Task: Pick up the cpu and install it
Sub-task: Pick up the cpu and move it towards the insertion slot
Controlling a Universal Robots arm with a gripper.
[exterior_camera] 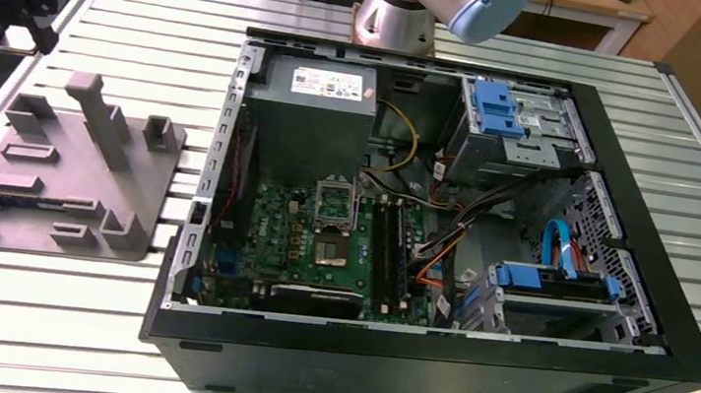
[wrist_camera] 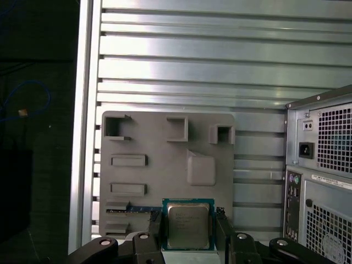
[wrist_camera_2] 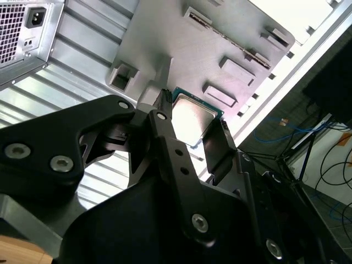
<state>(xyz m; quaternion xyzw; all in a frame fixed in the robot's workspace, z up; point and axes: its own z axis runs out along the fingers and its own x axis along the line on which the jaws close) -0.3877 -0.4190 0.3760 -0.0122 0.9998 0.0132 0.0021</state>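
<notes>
Gripper (wrist_camera: 188, 219) is clamped on the cpu (wrist_camera: 188, 225) by two opposite edges, with its silvery top facing up in both wrist views. The chip hangs above the grey fixture plate (wrist_camera: 159, 165) on the slatted table (wrist_camera: 192, 60), beside the open computer case (exterior_camera: 454, 218), and seems clear of the plate. Risk, as I judge it: the pinch bears on thin edges only, so a jolt could tilt or slip the chip. It would then reach the motherboard socket (exterior_camera: 329, 246) skewed and damage the contacts.

Workshop: slatted aluminium bench (exterior_camera: 71, 323), opened computer case (exterior_camera: 410, 372).
</notes>
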